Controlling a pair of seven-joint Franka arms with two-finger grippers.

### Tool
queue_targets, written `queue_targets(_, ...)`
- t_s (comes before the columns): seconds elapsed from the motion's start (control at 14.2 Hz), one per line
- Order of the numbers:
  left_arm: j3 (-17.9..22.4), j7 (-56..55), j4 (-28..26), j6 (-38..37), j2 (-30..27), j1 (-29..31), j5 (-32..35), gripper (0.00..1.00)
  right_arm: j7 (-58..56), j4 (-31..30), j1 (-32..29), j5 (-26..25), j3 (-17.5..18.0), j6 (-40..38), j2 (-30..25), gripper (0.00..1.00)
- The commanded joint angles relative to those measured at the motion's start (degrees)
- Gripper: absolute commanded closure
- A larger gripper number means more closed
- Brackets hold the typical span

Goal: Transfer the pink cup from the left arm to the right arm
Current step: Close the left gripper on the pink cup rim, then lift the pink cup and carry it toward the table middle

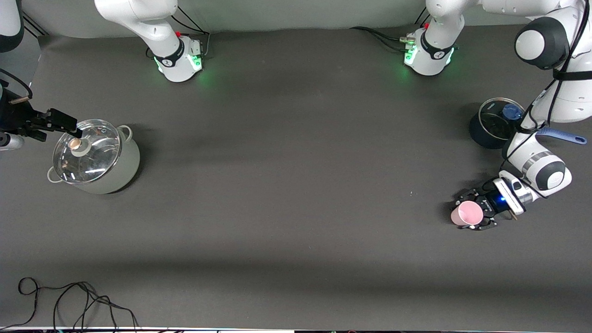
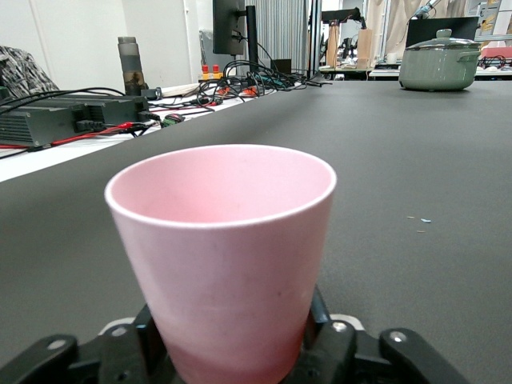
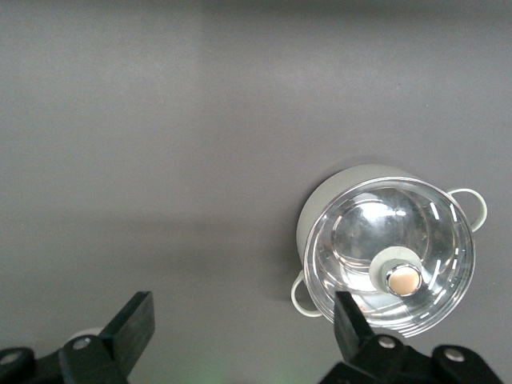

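Dark grey table (image 1: 296, 194); loose black cable (image 1: 69, 300) at edge nearest front camera. Left gripper (image 1: 475, 213) clamped on upright pink cup (image 1: 467, 213), low at left arm's end; fingers mostly hidden by cup. Right gripper (image 3: 240, 328) spread wide, holding nothing, over lidded pot (image 1: 95, 156).

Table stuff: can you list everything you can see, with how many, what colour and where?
pink cup: one, pale pink, upright, at the left arm's end of the table, in the left gripper.
green pot: one, pale green with a glass lid, at the right arm's end of the table.
dark pot: one, dark with a glass lid and blue knob, at the left arm's end, farther from the front camera than the cup.
black cable: one, loose on the table near the front camera.
left gripper: one, black, shut on the cup.
right gripper: one, black, open, over the green pot's edge.
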Motion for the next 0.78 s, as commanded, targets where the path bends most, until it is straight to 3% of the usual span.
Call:
queue_targets(0.0, 0.16, 1.08, -1.27, 1.81, -0.58, -0.6, -1.39, 0.41, 0.89, 0.99, 0.27, 0.4, -0.21, -0.71, 0.37, 0.01)
queue_targets(0.49, -0.98, -10.78, -2.67, 6.9, -7.07, -4.99, -1.39, 0.61, 0.98, 0.99, 0.36, 0.4, -0.21, -0.71, 0.37, 0.0)
queue_targets(0.71, -5.97, -14.91, -5.13, 12.77, -11.02, -5.35, -1.57, 0.61, 0.89, 0.99, 0.36, 0.4, -0.21, -0.71, 0.37, 0.0)
